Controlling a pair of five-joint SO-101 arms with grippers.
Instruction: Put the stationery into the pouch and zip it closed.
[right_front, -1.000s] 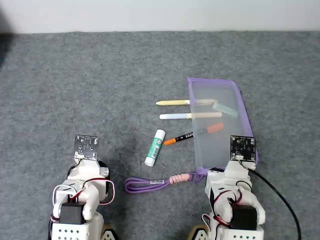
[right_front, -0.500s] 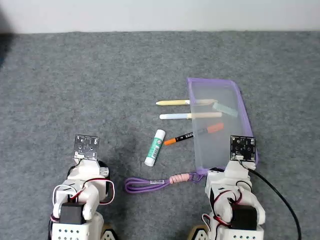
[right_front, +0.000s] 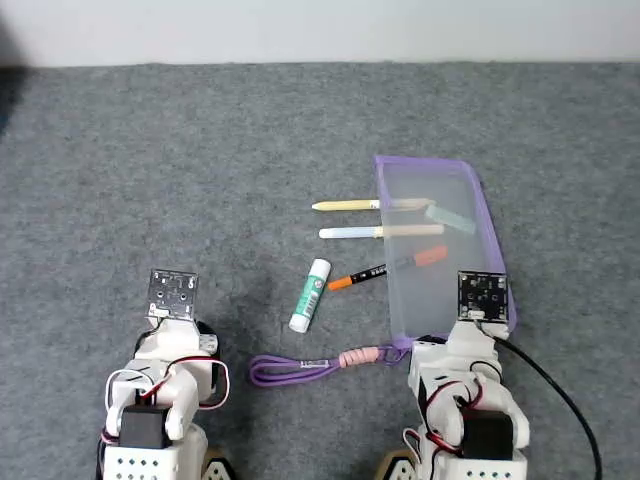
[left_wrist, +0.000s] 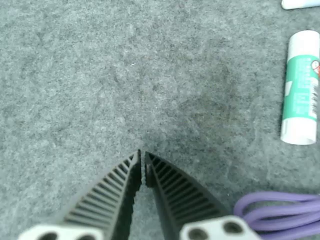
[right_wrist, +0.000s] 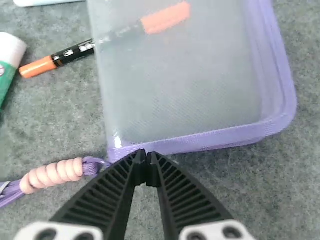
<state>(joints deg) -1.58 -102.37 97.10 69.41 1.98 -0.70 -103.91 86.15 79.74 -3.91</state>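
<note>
Translucent purple-edged zip pouch (right_front: 432, 298) lies at 3 o'clock of the grey carpeted table's (right_front: 150, 150) centre. A yellow pen (right_front: 345, 205), a pale blue pen (right_front: 350, 232) and an orange-tipped black marker (right_front: 356, 277) poke out of its 9 o'clock side, and a white, green-labelled glue stick (right_front: 310, 294) lies outside at its 8 o'clock. I judge loading barely begun: left gripper (left_wrist: 142, 155) has its jaws together over bare table, and right gripper (right_wrist: 146, 156) is likewise together, empty, at the pouch's 6 o'clock edge. Next move calls for parting one to pin that edge while the other pushes the pens in.
</note>
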